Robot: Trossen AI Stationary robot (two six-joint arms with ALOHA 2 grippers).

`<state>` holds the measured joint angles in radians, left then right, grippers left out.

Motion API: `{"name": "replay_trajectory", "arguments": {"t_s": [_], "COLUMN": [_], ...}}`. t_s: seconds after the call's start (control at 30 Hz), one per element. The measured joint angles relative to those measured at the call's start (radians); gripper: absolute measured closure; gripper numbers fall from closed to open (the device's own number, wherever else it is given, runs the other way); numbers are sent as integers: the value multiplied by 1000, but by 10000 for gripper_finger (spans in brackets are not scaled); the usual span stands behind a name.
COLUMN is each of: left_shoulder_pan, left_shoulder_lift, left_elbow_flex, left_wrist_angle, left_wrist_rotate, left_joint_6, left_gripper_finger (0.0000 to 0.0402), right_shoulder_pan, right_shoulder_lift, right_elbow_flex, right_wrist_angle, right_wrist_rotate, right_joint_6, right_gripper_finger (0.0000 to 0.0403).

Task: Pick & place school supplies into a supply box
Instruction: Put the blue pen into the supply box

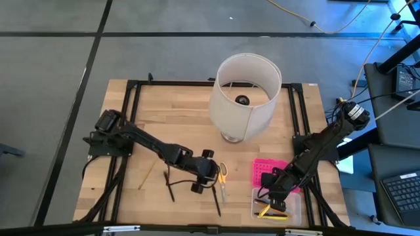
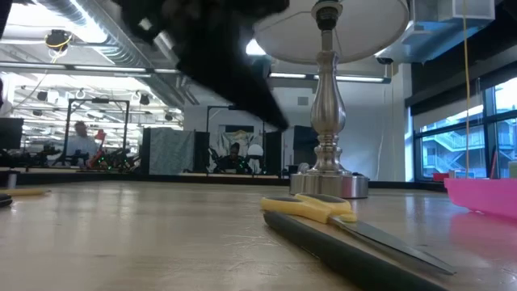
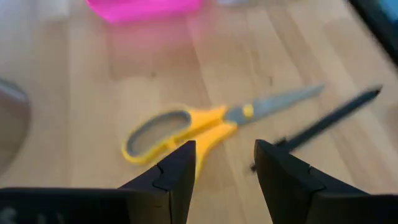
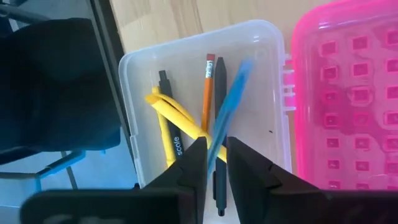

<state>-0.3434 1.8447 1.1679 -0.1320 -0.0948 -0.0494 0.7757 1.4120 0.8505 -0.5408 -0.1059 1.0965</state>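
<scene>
Left gripper over the scissors, right gripper at the box with a pen.

Your left gripper point(image 3: 224, 163) hangs above the small yellow-handled scissors point(image 3: 205, 121) lying flat on the wooden table point(image 1: 164, 111), jaws parted, nothing held. A thin black pen point(image 3: 329, 118) lies just beside the blades. Right gripper point(image 4: 212, 163) sits over the clear plastic box base point(image 4: 264, 81), fingers nearly closed on the grey-blue pen point(image 4: 225, 115), above pencils and pens already inside. The pink dotted lid point(image 4: 348, 93) lies open alongside.
</scene>
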Motion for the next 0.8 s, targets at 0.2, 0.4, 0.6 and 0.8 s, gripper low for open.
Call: {"name": "replay_trajectory", "arguments": {"t_s": [0.2, 0.4, 0.6, 0.8], "left_shoulder_pan": [-48, -108, -121, -108], "left_shoulder_lift": [51, 85, 90, 90], "left_elbow_flex": [0, 0, 0, 0], "left_wrist_angle": [10, 90, 133, 138], "left_wrist_rotate": [-25, -134, -172, -134], "left_joint_6": [6, 133, 155, 192], "left_gripper_finger": [245, 245, 245, 267], "right_shoulder_pan": [9, 42, 67, 67], "right_shoulder_lift": [0, 0, 0, 0], "right_elbow_flex": [0, 0, 0, 0], "right_wrist_angle": [-1, 0, 2, 8], "right_wrist_rotate": [-13, -24, -74, -72], "right_joint_6": [-3, -80, -77, -77], "right_gripper_finger": [337, 336, 336, 336]}}
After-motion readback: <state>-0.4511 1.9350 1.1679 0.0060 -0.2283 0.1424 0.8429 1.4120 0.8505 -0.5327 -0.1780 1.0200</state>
